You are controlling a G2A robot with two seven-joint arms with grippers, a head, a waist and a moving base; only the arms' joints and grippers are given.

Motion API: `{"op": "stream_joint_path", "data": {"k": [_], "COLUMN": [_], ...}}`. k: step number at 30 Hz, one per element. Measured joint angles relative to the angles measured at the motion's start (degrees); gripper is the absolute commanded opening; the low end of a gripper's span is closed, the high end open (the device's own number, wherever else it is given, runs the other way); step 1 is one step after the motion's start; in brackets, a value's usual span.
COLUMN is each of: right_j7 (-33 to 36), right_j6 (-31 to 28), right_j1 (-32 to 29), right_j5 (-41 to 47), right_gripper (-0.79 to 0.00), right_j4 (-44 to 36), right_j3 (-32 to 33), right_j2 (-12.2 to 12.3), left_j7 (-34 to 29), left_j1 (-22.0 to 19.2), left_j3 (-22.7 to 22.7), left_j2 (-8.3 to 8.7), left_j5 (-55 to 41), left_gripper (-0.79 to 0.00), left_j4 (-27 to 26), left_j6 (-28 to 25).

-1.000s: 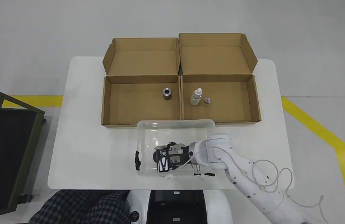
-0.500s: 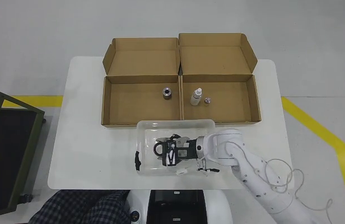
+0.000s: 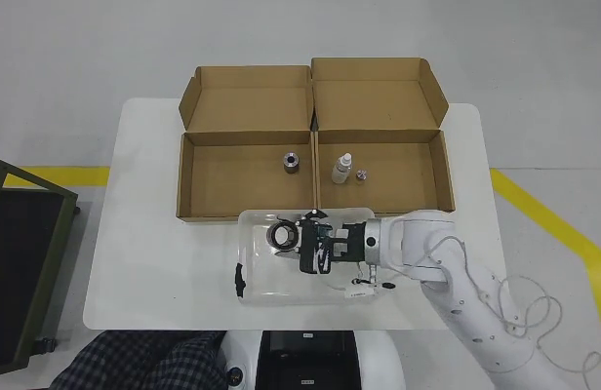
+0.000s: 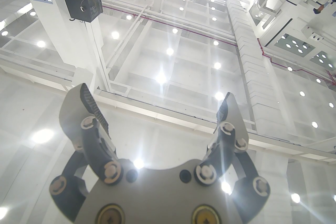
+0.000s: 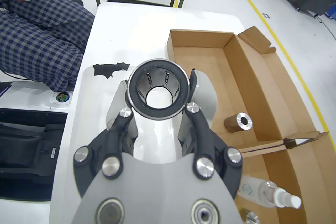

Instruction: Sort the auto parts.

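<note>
The left gripper (image 4: 156,97) is pointing up at the ceiling, its fingers spread wide with nothing between them.

On the white table (image 3: 154,195), a scrap of black tape (image 3: 239,281) is sticking to the left wall of the clear bin (image 3: 244,234) at the near edge. Behind the bin, the left box (image 3: 232,185) is lying open with its lid folded back. It is holding one short metal sleeve (image 3: 290,162) standing on its end, near the wall it shares with the right box (image 3: 408,185).

The right gripper (image 3: 289,237) is reaching in from the right, over the far left part of the bin. It is clamping a bearing (image 5: 157,88) between its fingers. The bearing is a metal tube with a dark ring at the open end and rows of small balls inside the bore. The fingers are covering both its flanks and the gripper body is hiding its back end, so I can't make out its full length. It is hanging free of the bin floor. The arm is covering much of the bin's right half.

In the right box, a small white bottle (image 3: 341,169) is standing near the shared wall. Just beside it is a small metal piece (image 3: 361,175), too small to identify. In the right wrist view the gripper body is hiding the bottle's base.
</note>
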Motion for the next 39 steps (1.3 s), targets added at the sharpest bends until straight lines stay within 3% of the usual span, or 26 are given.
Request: {"op": "stream_joint_path", "data": {"k": [20, 39], "right_j7": [-2.42, -3.18], "right_j6": [-0.01, -0.23], "right_j1": [-1.82, -3.33], "right_j5": [5.80, 7.94], "right_gripper": [-0.785, -0.785], "right_j4": [-7.41, -10.19], "right_j3": [12.97, 16.82], "right_j2": [2.27, 3.59], "left_j7": [0.00, 0.00], "left_j1": [0.00, 0.00], "left_j3": [0.00, 0.00], "left_j2": [0.00, 0.00], "left_j5": [0.00, 0.00], "left_gripper": [0.000, 0.000], "left_j4": [0.00, 0.00], "left_j6": [0.00, 0.00]}}
